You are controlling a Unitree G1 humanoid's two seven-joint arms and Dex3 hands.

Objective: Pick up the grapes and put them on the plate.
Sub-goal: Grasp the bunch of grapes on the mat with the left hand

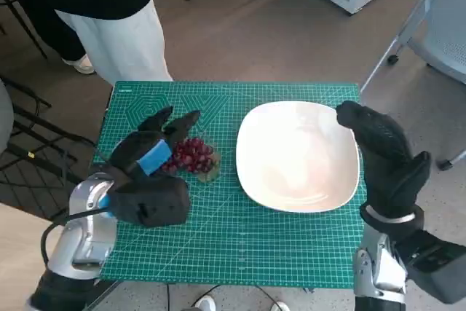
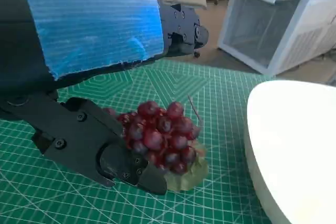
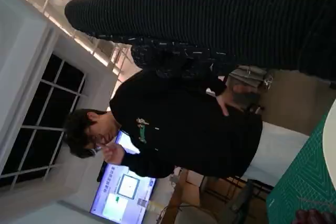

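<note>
The grapes [image 1: 194, 156], a dark red bunch with a pale green leaf under it, lie on the green cutting mat [image 1: 218, 238] that covers the tabletop, just beside the white plate [image 1: 297, 154] on the side toward the left arm, and apart from its rim. The left hand [image 1: 149, 169] is beside the bunch with its fingers not yet around it: in the left wrist view one black finger [image 2: 105, 148] is above the mat in front of the grapes [image 2: 163, 137], not touching them, while another [image 2: 181, 30] is higher up without meeting them, so the hand is open beside the bunch and does not grip it yet. The right hand [image 1: 382, 151], in its knitted glove, is raised at the plate's other edge, fingers straight and loosely together, holding nothing. A person in a black top and white trousers [image 1: 116, 34] stands at the far side of the tabletop from the plate.
</note>
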